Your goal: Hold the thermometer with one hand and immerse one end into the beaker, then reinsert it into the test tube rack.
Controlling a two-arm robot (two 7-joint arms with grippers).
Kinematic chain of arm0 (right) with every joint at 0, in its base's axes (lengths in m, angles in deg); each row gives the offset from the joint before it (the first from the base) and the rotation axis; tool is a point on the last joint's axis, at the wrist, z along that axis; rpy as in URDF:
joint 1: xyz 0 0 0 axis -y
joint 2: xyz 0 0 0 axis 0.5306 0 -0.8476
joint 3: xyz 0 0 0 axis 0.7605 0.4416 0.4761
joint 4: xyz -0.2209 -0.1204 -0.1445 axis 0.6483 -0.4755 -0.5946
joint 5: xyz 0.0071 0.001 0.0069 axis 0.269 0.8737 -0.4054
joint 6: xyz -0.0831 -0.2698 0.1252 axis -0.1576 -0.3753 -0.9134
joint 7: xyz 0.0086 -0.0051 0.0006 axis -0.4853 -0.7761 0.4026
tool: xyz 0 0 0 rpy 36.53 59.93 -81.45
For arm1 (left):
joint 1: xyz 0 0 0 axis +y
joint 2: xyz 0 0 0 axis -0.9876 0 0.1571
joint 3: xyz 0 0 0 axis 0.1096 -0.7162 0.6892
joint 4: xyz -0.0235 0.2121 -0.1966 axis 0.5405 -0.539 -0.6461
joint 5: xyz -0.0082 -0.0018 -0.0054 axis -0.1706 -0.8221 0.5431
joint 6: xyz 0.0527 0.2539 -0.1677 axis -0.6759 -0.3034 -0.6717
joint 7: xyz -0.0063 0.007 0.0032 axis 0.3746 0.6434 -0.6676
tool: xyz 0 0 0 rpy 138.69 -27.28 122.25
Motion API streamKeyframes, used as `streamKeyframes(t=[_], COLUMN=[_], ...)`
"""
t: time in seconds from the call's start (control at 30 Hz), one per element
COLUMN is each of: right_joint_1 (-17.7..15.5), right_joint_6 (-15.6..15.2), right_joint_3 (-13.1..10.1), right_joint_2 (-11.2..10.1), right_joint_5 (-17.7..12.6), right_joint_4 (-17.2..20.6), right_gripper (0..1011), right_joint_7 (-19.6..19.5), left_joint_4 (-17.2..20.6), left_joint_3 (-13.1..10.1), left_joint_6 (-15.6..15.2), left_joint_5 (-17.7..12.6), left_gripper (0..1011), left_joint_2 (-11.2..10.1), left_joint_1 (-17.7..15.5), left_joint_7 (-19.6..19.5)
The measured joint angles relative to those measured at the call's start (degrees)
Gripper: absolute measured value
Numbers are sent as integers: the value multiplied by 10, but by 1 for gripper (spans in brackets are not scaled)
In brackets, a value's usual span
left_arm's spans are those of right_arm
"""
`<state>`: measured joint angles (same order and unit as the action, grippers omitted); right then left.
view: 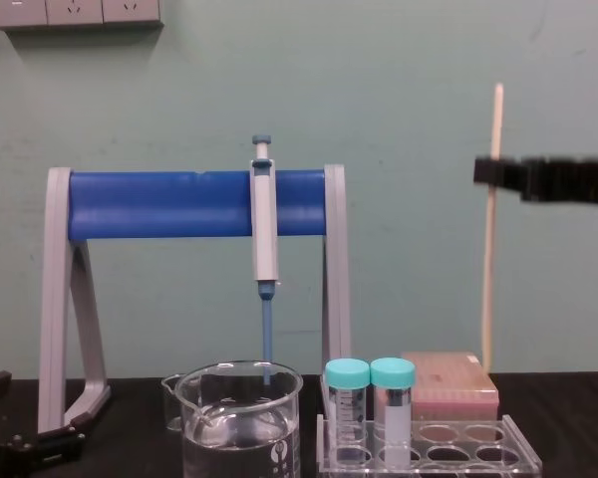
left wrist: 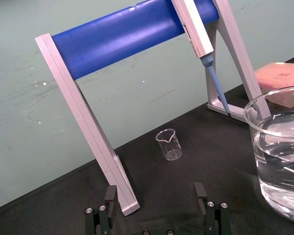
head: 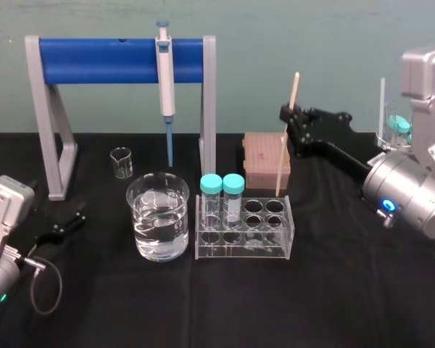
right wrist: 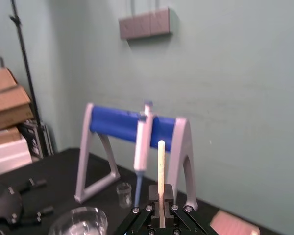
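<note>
My right gripper [head: 291,119] is shut on the thermometer [head: 286,145], a thin cream rod held upright, with its top sticking out above the fingers [right wrist: 160,208]. In the chest view the thermometer [view: 491,259] hangs with its lower end above the back right part of the test tube rack [view: 523,443], clear of the holes. The clear test tube rack [head: 246,250] stands right of the beaker [head: 158,217], which holds water. My left gripper [left wrist: 155,196] rests open on the table at the left, near the beaker [left wrist: 279,166].
A grey-and-blue stand [head: 119,61] carries a hanging pipette [head: 164,80] behind the beaker. A small beaker [head: 121,162] sits under it. A pink box [head: 264,163] stands behind the rack. Two teal-capped tubes [head: 222,196] fill the rack's left holes.
</note>
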<state>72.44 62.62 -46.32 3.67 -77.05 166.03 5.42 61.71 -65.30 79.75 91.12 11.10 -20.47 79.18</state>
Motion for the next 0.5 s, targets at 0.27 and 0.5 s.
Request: streamKeyframes(t=[0.27,0.5], right_joint_1=[34,80], right_joint_6=[16,5], right_joint_3=[15,49], right_joint_2=[6,21], right_joint_5=[-22,-30], right_joint_4=[-6,-24], right_gripper=[55,55], right_joint_7=[18,25], left_joint_4=[0,0], left_joint_3=[0,0], left_joint_6=[0,0], left_joint_5=[0,0], left_gripper=[1004,1004], left_joint_2=[0,0], left_joint_1=[0,0], left_joint_7=[0,0])
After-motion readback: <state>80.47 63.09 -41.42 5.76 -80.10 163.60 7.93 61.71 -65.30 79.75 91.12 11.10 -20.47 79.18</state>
